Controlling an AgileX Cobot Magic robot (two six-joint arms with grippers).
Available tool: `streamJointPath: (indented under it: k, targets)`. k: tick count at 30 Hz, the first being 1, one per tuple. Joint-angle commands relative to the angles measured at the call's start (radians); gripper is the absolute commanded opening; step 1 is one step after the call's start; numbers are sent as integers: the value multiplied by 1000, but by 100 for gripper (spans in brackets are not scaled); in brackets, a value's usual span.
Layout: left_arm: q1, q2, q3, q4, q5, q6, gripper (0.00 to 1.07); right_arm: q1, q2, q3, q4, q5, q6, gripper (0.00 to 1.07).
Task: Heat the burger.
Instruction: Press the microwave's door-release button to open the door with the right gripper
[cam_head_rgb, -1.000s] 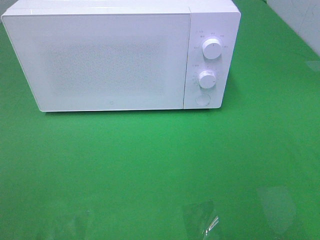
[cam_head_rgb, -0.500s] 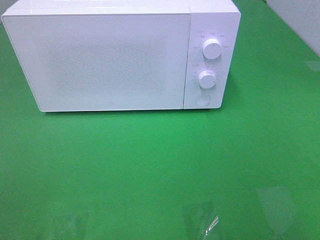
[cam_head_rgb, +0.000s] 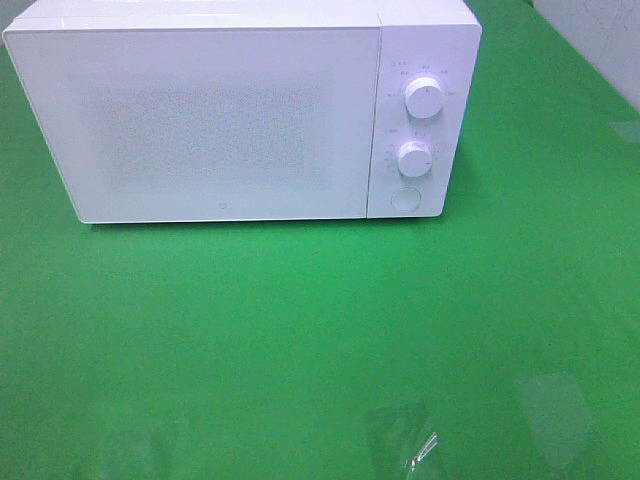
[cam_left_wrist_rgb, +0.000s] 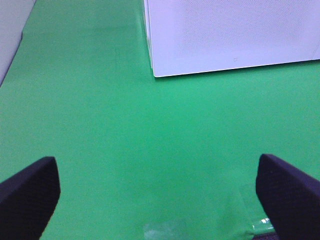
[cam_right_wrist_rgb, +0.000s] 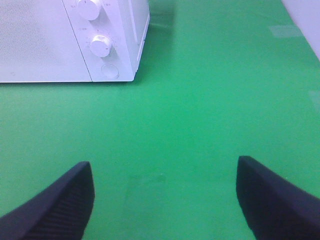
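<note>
The microwave (cam_head_rgb: 230, 110) stood shut on the green table (cam_head_rgb: 300, 330). The left gripper (cam_left_wrist_rgb: 159, 195) and right gripper (cam_right_wrist_rgb: 165, 197) hung above the table, jaws spread wide, gripping nothing.

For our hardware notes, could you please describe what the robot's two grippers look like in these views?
Only the fingers show. The left gripper has two near-black fingers with rounded tips and a finely dotted, grippy surface. The right gripper has dark, blue-black fingers that taper towards their tips, with fine ribbing. No cables, markings or arm links appear in any view.
</note>
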Motion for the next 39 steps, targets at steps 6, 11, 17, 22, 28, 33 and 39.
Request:
streamJointPath:
  k: [6, 11, 17, 22, 28, 33, 39]
  targets:
    - [2, -16, 3, -2, -4, -5, 100, -7, -27, 3, 2, -8, 0, 76]
    - [2, -16, 3, -2, -4, -5, 100, -7, -14, -15, 8, -35, 0, 76]
    - [2, -16, 3, -2, -4, -5, 100, -7, 109, -20, 30, -216, -1, 76]
    - [2, -16, 3, -2, -4, -5, 100, -6, 195, -7, 28, -321, -3, 76]
    - [2, -16, 3, -2, -4, -5, 100, -6, 306, 43, 29, -466, -3, 76]
    - [2, -16, 3, -2, -4, -5, 100, -6, 425, 96, 29, -631, -3, 76]
    - [2, -16, 3, -2, -4, -5, 100, -6, 542, 118, 29, -774, -3, 76]
